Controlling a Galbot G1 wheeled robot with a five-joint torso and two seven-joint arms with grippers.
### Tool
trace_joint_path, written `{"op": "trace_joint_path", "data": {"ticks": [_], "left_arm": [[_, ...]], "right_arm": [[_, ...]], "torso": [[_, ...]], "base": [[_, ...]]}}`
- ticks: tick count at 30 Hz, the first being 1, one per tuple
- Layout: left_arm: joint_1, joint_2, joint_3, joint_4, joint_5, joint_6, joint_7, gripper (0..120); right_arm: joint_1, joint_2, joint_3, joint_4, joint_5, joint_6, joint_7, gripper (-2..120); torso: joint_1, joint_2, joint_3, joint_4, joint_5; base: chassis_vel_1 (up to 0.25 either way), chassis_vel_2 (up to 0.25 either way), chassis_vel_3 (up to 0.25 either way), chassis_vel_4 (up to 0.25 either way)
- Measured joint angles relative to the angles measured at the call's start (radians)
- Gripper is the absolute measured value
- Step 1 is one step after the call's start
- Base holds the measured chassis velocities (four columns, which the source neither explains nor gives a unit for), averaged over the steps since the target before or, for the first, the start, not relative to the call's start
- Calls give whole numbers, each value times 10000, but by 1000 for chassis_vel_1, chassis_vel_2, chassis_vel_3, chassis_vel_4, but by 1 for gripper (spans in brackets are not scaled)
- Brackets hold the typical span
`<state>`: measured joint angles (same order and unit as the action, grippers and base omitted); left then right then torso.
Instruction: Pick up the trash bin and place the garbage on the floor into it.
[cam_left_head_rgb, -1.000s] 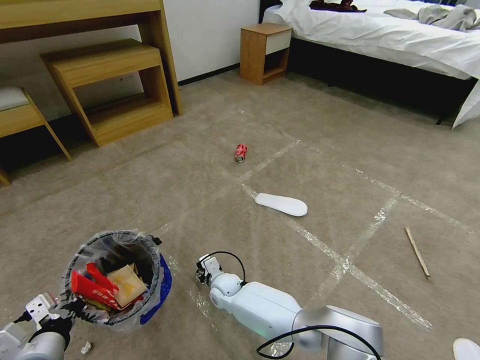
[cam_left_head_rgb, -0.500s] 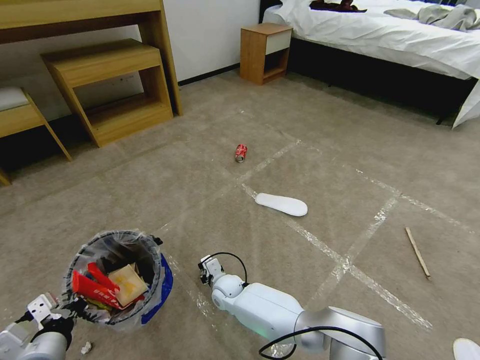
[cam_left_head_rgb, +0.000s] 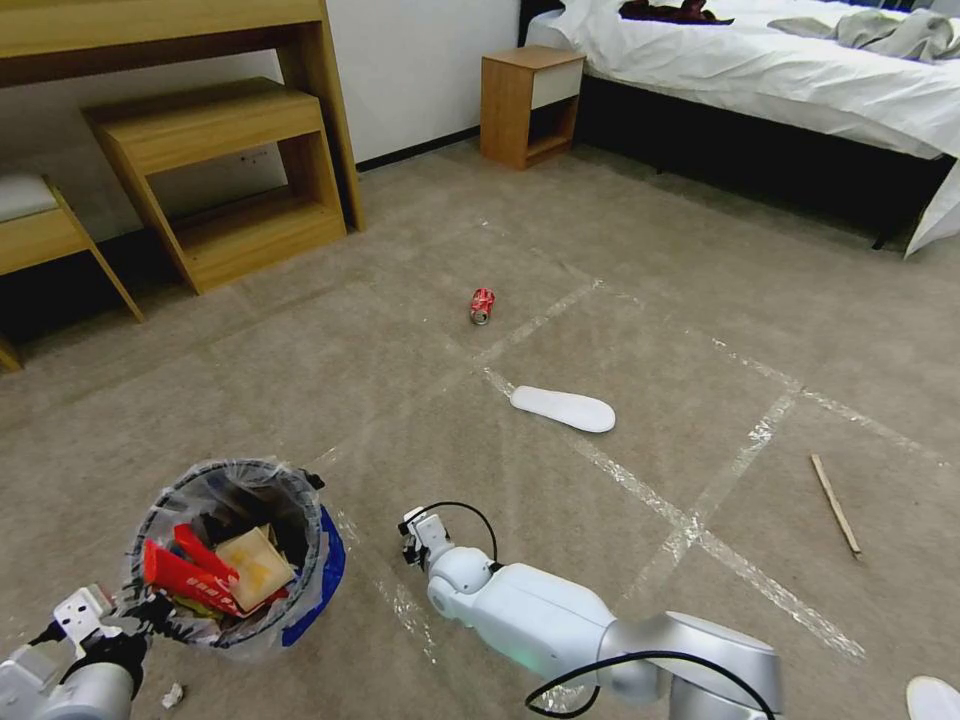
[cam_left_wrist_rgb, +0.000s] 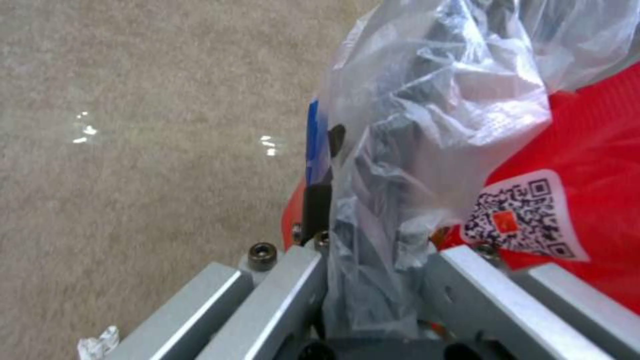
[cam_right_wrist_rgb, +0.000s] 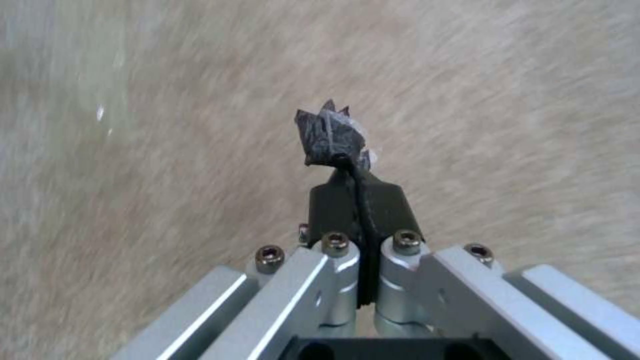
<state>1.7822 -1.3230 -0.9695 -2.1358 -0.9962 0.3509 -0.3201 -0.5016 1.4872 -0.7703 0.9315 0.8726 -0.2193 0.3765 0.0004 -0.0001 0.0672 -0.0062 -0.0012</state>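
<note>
the trash bin (cam_left_head_rgb: 232, 555) sits at about 8 o'clock in the head view, off the floor (cam_left_head_rgb: 620, 300) as far as i can judge, gripped at its near rim by the left pincer (cam_left_head_rgb: 140, 612). the left wrist view shows that pincer's fingers (cam_left_wrist_rgb: 317, 205) clamped over the rim and the crinkly plastic liner (cam_left_wrist_rgb: 427, 125), so picking up the bin looks done. inside it already lie a red wrapper (cam_left_head_rgb: 185, 580) and a brown cardboard piece (cam_left_head_rgb: 255, 568).

the right pincer (cam_left_head_rgb: 410, 545) hangs low at about 6 o'clock, just to the right of the bin. its fingers (cam_right_wrist_rgb: 357, 205) are pressed together on a small dark crumpled scrap (cam_right_wrist_rgb: 330, 132), which is not yet in the bin.

several pieces are left on the carpet: a crushed red can (cam_left_head_rgb: 482, 305) near 12 o'clock, a white insole (cam_left_head_rgb: 562, 408) just right of centre, a wooden stick (cam_left_head_rgb: 834, 504) at 3 o'clock, a tiny white crumpled bit (cam_left_head_rgb: 172, 695) at 7 o'clock beside the left arm, and another white piece (cam_left_head_rgb: 935, 697) at the 5 o'clock corner. by my estimate the task is partway along.
</note>
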Motion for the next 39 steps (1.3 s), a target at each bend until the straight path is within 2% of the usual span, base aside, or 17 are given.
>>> {"op": "trace_joint_path", "data": {"ticks": [3,6,11,14,19,24,29,32,34,39], "left_arm": [[-69,54,-3,17,-35,23,-30,0],[-163,117,-1,50,-78,52,-62,0],[-193,182,20,62,-102,74,-78,0],[-193,333,11,62,-211,136,-114,0],[-205,506,-17,8,-468,239,-204,0],[-326,910,-20,16,-752,357,-300,0],[-371,1082,59,33,-850,431,-313,0],[-358,1314,109,-63,-1186,641,-424,0],[-350,1351,114,-77,-1207,658,-433,0],[-263,1855,83,-410,-1810,1047,-702,0]], "right_arm": [[41,-401,122,564,226,-10,101,0],[86,-1048,370,1685,623,50,202,0],[90,-1598,703,2943,946,284,154,0],[87,-2132,1105,4072,1031,759,-91,0],[111,-2636,1479,4793,958,1243,-338,0],[403,-3541,2058,6067,1020,2222,-995,0],[729,-4074,2190,7022,1087,2812,-1365,0],[1221,-4519,2063,8206,1238,3404,-1753,0],[1260,-4543,2041,8288,1253,3438,-1785,0],[2012,-4784,1658,9511,1661,3635,-2056,0]], "torso": [[0,0,0,-1,-1],[0,0,0,-3,-2],[0,0,0,0,-1],[0,0,0,1,0],[0,0,0,0,0],[0,0,0,-1,0],[0,0,0,-1,-1],[0,0,0,0,-2],[0,1,0,0,-2],[0,1,0,-1,-2]], "base": [[0,0,0,0],[0,0,0,0],[0,0,0,0],[0,0,0,0],[0,0,0,0],[0,0,0,0],[0,0,0,0],[0,0,0,0],[0,0,0,0],[0,0,0,0]]}}
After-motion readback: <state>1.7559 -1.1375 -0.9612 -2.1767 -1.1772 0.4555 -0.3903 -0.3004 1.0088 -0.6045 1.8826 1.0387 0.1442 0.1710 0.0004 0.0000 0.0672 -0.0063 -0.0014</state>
